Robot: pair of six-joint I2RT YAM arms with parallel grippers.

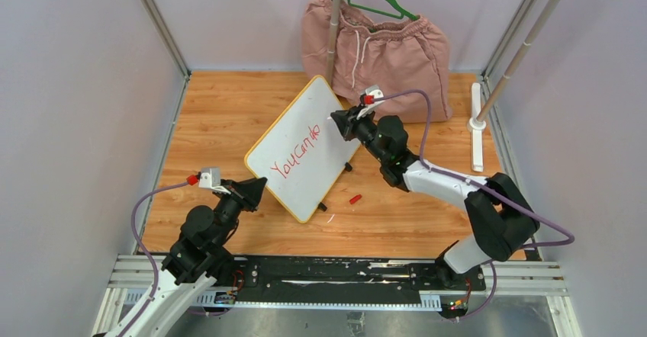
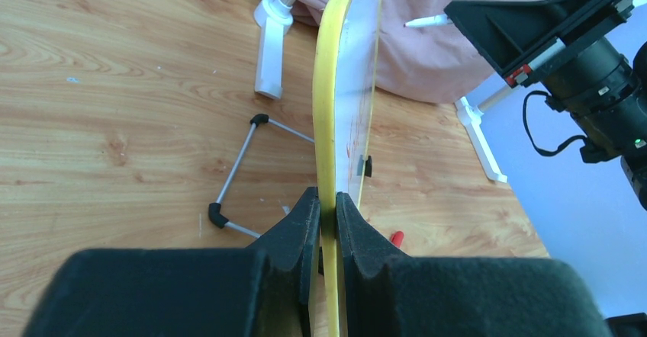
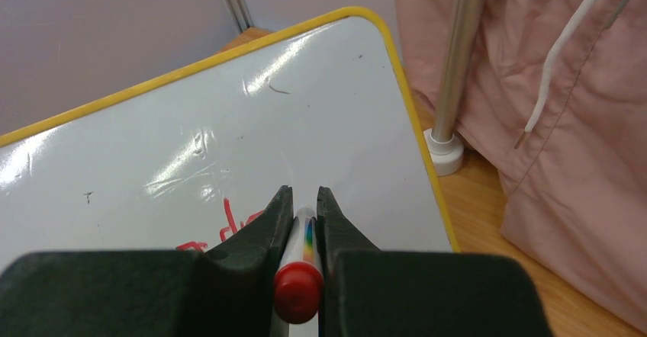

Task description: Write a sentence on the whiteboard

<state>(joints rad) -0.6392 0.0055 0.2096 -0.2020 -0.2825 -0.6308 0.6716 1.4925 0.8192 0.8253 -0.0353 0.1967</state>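
1. Near the tabletop's (image 1: 229, 108) front-left corner, the left gripper (image 2: 326, 200) is seen pinched narrowly onto the yellow rim of the whiteboard (image 1: 313, 108) at its nearest left corner.
2. A red cap (image 1: 355, 198) is seen lying on the wood just beside the board's near right edge.
3. The whiteboard is found at the middle of the tabletop, tilted and turned diagonally to the table's edges. The sentence (image 1: 296, 154), in red, runs up its face and begins "YouCan".
4. At the board's right edge, the right gripper (image 3: 304, 200) is closed on a marker (image 3: 301, 234), whose tip is pointed at the end of the lettering; contact cannot be told.
5. Along the far edge, pink shorts (image 1: 389, 47) are hung on a green hanger (image 1: 381, 1).
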